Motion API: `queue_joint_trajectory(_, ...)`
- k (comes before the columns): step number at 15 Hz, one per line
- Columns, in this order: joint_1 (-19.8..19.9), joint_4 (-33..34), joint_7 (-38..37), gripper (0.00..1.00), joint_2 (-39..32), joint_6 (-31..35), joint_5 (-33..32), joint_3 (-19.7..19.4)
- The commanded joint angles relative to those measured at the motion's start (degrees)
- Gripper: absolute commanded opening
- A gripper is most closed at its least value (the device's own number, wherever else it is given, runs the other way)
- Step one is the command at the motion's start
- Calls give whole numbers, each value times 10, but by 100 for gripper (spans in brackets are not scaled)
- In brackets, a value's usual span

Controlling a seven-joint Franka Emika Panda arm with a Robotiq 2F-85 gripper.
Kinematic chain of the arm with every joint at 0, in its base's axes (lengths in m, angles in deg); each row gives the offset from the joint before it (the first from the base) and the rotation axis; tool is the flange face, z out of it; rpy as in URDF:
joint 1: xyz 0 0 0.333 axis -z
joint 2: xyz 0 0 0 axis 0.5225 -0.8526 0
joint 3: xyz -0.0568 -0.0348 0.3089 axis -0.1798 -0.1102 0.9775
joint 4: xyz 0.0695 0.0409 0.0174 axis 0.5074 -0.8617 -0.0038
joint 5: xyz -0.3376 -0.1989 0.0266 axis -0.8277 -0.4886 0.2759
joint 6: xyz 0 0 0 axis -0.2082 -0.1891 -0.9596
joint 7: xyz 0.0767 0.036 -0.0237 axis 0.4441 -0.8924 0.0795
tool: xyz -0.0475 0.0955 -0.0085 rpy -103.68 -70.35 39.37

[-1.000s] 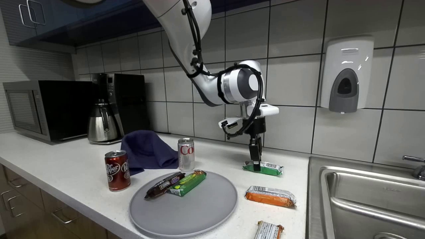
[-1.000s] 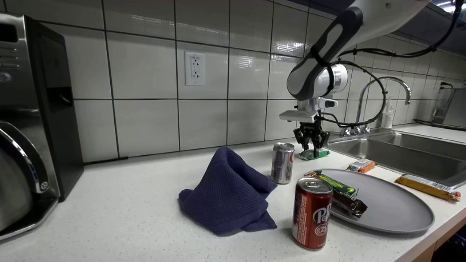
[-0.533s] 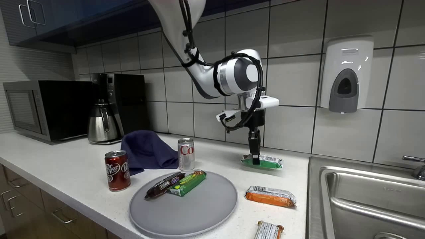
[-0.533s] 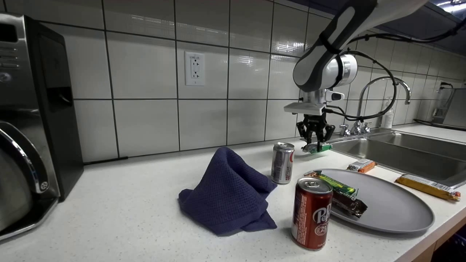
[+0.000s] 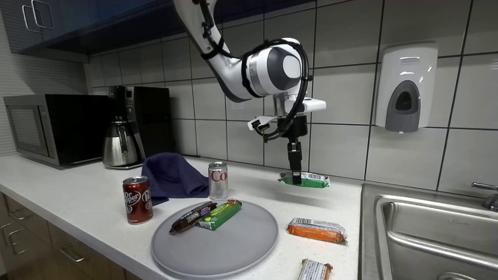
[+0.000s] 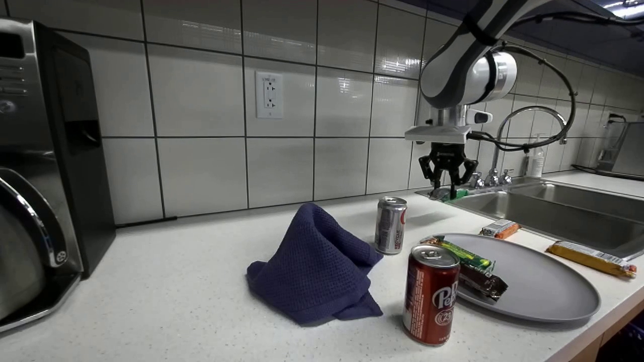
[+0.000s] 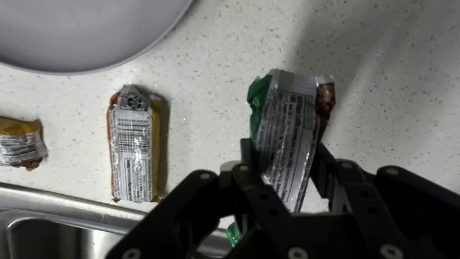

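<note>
My gripper (image 5: pixel 296 179) is shut on a green-and-silver wrapped bar (image 5: pixel 316 182), which hangs above the white counter near the tiled wall. In the wrist view the bar (image 7: pixel 287 118) lies between both fingers, its printed silver back facing the camera; part of it is hidden by the black linkage. In an exterior view the gripper (image 6: pixel 445 195) shows its two fingers either side of the bar. An orange-and-silver bar (image 5: pixel 317 232) lies on the counter nearby, with a yellow-wrapped bar (image 6: pixel 591 259) farther off. A grey plate (image 5: pixel 218 256) carries a dark brown bar (image 5: pixel 190 218) and another green bar (image 5: pixel 220 214).
A silver can (image 5: pixel 218 182) stands behind the plate, and a red can (image 5: pixel 138 200) stands beside it. A crumpled blue towel (image 6: pixel 317 276) is next to them. The steel sink (image 5: pixel 371 202) borders the counter; a soap dispenser (image 5: pixel 408 85) hangs on the wall.
My gripper has risen with the green bar, lifting it from the counter into the air. The plate, the cans, the towel and the other bars have stayed put.
</note>
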Motion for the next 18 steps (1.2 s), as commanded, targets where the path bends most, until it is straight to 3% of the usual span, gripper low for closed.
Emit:
queue_joint_trajectory(1, -1, -78, 27, 15, 69, 24, -21, 4)
queue_joint_trajectory(9, -3, -157, 57, 15, 128, 29, -49, 22)
queue_joint_trajectory(18, -21, -193, 56, 15, 124, 42, -79, 42)
